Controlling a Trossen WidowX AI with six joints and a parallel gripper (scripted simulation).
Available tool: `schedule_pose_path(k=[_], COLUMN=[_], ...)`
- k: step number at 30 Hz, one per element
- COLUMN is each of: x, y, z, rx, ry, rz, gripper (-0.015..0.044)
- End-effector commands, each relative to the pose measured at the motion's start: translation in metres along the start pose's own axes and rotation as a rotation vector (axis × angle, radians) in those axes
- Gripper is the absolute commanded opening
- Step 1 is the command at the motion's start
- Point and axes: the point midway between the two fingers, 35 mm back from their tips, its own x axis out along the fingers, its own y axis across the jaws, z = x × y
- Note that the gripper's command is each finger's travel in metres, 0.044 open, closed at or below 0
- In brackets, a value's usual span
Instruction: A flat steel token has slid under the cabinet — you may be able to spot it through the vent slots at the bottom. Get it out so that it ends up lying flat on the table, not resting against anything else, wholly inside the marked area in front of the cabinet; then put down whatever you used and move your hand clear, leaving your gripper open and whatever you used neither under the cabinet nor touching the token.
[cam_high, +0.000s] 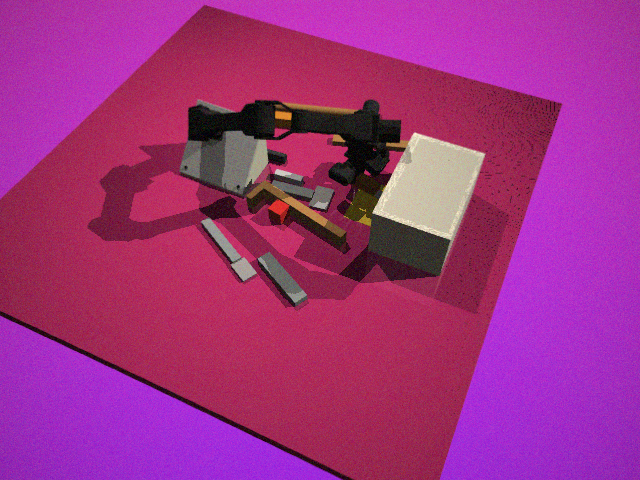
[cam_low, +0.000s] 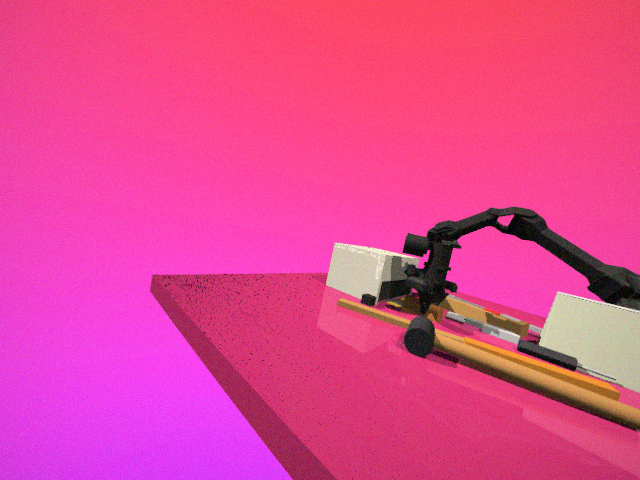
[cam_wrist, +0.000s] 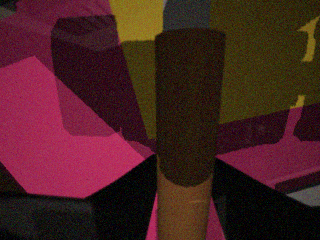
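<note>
My gripper (cam_high: 358, 173) (cam_low: 425, 308) (cam_wrist: 182, 161) is shut on a round wooden handle (cam_wrist: 185, 215) (cam_high: 368, 182), low in front of the white cabinet (cam_high: 429, 186) (cam_low: 353, 269). The handle points toward the cabinet, and its far part is in shadow. A blue-grey end piece (cam_wrist: 187, 15) shows beyond the handle, over the yellow marked area (cam_wrist: 260, 75) (cam_high: 360, 210). In the top view the cabinet's top and side hide its underside. I cannot make out the steel token in any view.
An angled wooden bar (cam_high: 315, 215) and red cube (cam_high: 279, 211) lie before the marked area. Nearby are a grey flat-ended tool (cam_high: 323, 197), another (cam_high: 222, 241) and a grey bar (cam_high: 282, 279). A black-capped rod (cam_low: 516, 364), orange bar (cam_low: 558, 369) and thin stick (cam_low: 372, 312) lie alongside. A pale wedge (cam_high: 232, 162) stands near the arm's base.
</note>
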Motion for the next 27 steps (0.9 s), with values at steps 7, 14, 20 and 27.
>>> schedule_pose_path(k=[7,14,20,27], x=[0.001,0.001,0.001,0.001], y=[-0.001,0.000,0.000,0.001], z=[-0.011,-0.019,-0.025,-0.033], rx=[0.003,0.003,0.003,0.002], ry=[0.001,0.001,0.001,0.001], rz=[-0.005,-0.005,-0.004,-0.004], gripper=[0.0000,0.0000,0.0000,0.0000])
